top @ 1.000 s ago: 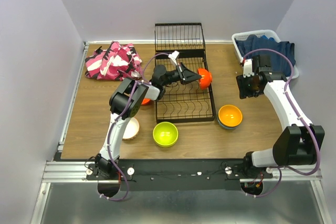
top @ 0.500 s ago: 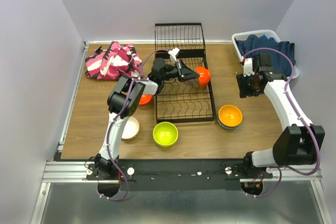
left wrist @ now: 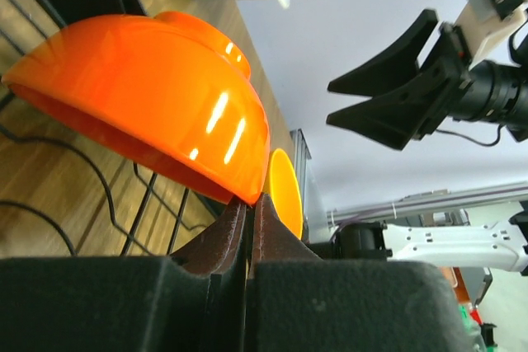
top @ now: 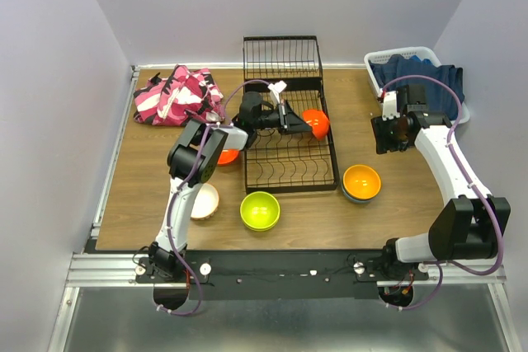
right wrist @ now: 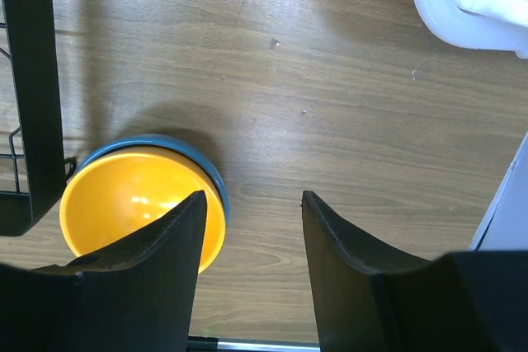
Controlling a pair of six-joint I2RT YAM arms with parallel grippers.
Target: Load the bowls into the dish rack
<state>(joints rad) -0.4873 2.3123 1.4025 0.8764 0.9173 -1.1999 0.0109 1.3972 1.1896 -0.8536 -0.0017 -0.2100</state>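
Bare table (top: 144, 171) lies open left of the dish rack (top: 289, 166) and in a strip along its right side. The left gripper (top: 302, 122), clamped on a red-orange bowl (top: 317, 124), blocks the rack's rear rows. A lime bowl (top: 260, 210), an orange bowl (top: 361, 180) and a cream bowl (top: 205, 201) crowd the near edge.

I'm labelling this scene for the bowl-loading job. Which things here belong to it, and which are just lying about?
Job: dish rack; red-orange bowl pinched by the left gripper; second red-orange bowl beside the rack; cream bowl; lime green bowl; orange bowl nested in blue bowl.
Lying about: striped cloth; white basket holding dark blue fabric.
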